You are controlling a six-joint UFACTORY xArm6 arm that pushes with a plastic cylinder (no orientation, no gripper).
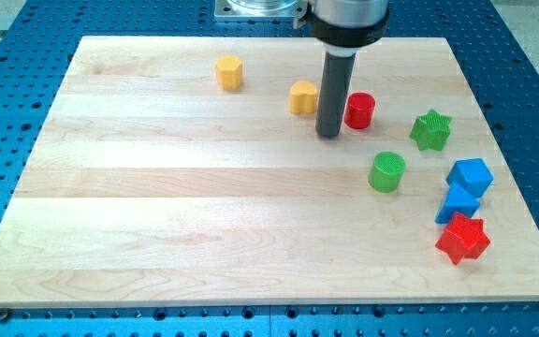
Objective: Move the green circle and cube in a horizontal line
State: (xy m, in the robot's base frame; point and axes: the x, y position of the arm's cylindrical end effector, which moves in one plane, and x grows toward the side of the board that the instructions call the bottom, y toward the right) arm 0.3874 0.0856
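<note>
Camera view: ribbed green circle (pixel 386 172), smooth blue cube (pixel 469 176).

We see a pale wooden board (pixel 204 197) carrying small coloured blocks. Around the green cylinder (pixel 387 172): a green star (pixel 430 129) and red cylinder (pixel 359 110) above, a blue cube, a blue triangle and a red star (pixel 462 239) right, two yellow blocks (pixel 229 72) (pixel 303 97) upper left.

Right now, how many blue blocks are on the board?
2. One blue cube is near the view's right edge; the second blue block sits just below it, touching it, above the red star. None seems hidden behind my tip.
</note>
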